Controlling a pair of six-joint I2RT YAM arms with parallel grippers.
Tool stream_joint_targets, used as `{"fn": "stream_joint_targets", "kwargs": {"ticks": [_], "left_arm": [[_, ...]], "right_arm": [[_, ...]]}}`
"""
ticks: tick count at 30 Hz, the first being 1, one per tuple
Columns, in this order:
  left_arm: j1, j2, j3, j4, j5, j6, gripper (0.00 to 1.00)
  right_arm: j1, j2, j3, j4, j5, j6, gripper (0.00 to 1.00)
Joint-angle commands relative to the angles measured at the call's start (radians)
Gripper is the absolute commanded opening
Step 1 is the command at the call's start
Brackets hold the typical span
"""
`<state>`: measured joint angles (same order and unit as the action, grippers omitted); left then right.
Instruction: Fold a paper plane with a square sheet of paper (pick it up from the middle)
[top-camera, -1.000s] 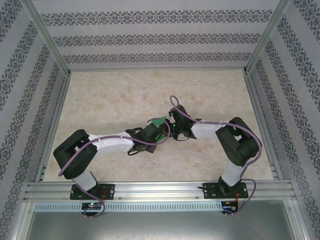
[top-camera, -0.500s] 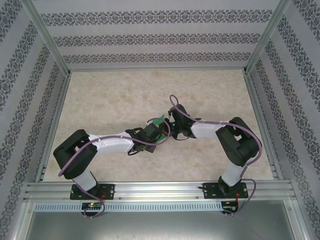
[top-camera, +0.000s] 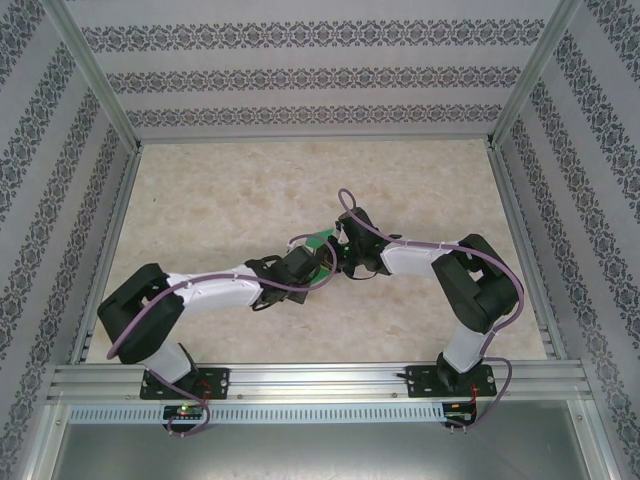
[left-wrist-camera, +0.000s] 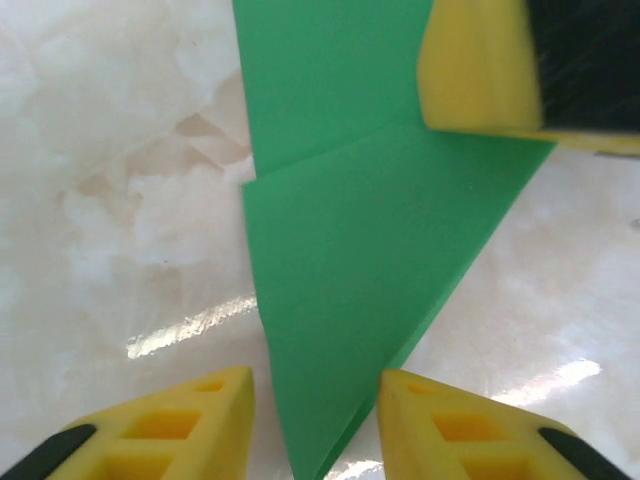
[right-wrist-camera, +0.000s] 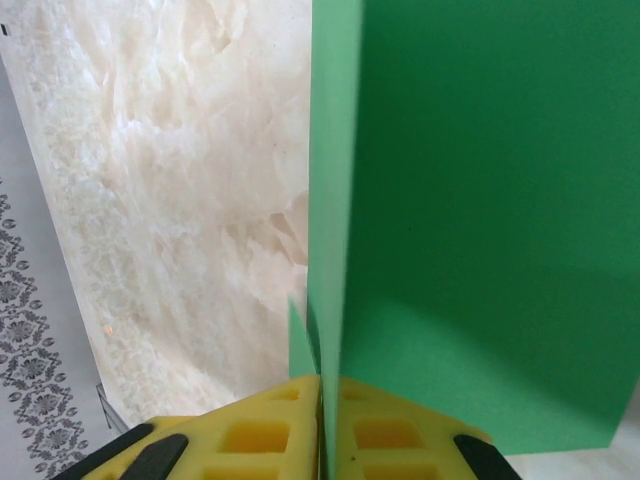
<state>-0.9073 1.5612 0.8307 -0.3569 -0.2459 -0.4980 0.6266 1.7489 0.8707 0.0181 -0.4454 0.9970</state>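
The folded paper (left-wrist-camera: 360, 250) lies on the desk (left-wrist-camera: 120, 200) just ahead of the left hand (left-wrist-camera: 315, 390), its point between that hand's parted fingers (left-wrist-camera: 190, 425); the right hand (right-wrist-camera: 322, 410) faces it from beyond, pinching the paper's far part.

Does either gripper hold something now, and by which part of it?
The right gripper pinches the folded paper by one edge. The left gripper is open and holds nothing.

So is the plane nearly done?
Partly. The green paper already has a slanted fold and a pointed end. The right claw is shut on its edge, and the left claw stands open around the point. It does not look like a finished plane yet, so more folding is probably left.
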Motion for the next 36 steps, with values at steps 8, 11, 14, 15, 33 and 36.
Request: {"fn": "stream_joint_targets", "kwargs": {"ticks": [8,11,14,15,33,36], "left_arm": [[-0.038,-0.042,0.0,0.038,0.033,0.043,0.39],[-0.039,0.009,0.024,0.02,0.02,0.041,0.36],[-0.039,0.038,0.028,0.018,-0.013,0.032,0.32],[-0.039,0.046,0.028,0.02,-0.017,0.03,0.32],[-0.073,0.063,0.04,-0.008,-0.153,0.013,0.15],[-0.073,0.064,0.042,-0.012,-0.161,0.015,0.15]], "right_arm": [[0.006,-0.005,0.029,0.005,0.002,-0.012,0.09],[0.008,-0.006,0.026,0.012,0.001,-0.006,0.09],[0.008,-0.01,0.021,0.014,0.002,-0.005,0.09],[0.008,-0.011,0.021,0.014,0.001,-0.003,0.09],[0.0,-0.025,0.028,0.011,-0.009,0.005,0.27],[-0.006,-0.045,0.024,0.009,-0.004,0.006,0.3]]}}
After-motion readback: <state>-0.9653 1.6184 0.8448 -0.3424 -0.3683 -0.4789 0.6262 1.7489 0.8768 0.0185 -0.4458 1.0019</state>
